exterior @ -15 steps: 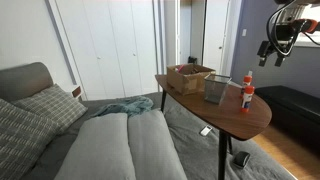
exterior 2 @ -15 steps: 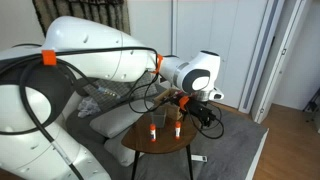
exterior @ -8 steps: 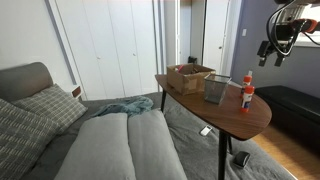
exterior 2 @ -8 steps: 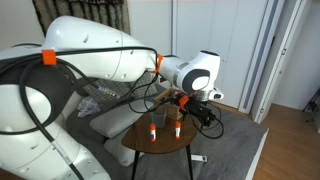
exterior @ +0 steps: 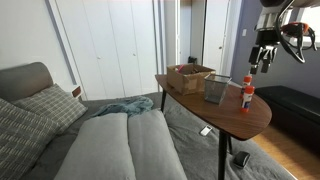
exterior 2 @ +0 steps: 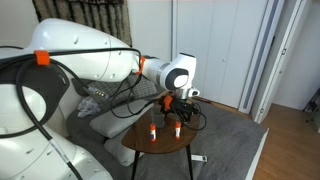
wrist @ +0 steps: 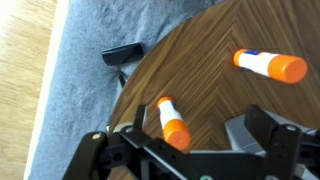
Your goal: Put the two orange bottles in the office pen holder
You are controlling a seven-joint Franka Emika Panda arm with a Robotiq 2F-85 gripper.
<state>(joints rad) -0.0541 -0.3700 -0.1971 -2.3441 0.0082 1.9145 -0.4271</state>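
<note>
The jaws, spread wide and holding nothing, have swung in and now hang over the table [exterior: 205, 110] with one orange glue stick [wrist: 172, 122] right beneath them and the second glue stick [wrist: 270, 65] close by. Both stand near the single pen holder [exterior: 216, 89], neither inside yet, so a first pickup looks imminent. One brown box [exterior: 189, 77] sits on the holder's far side.

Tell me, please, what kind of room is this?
Probably a bedroom in a home. A grey bed with a checked pillow stands before white closet doors, and a small wooden table stands beside it.
</note>
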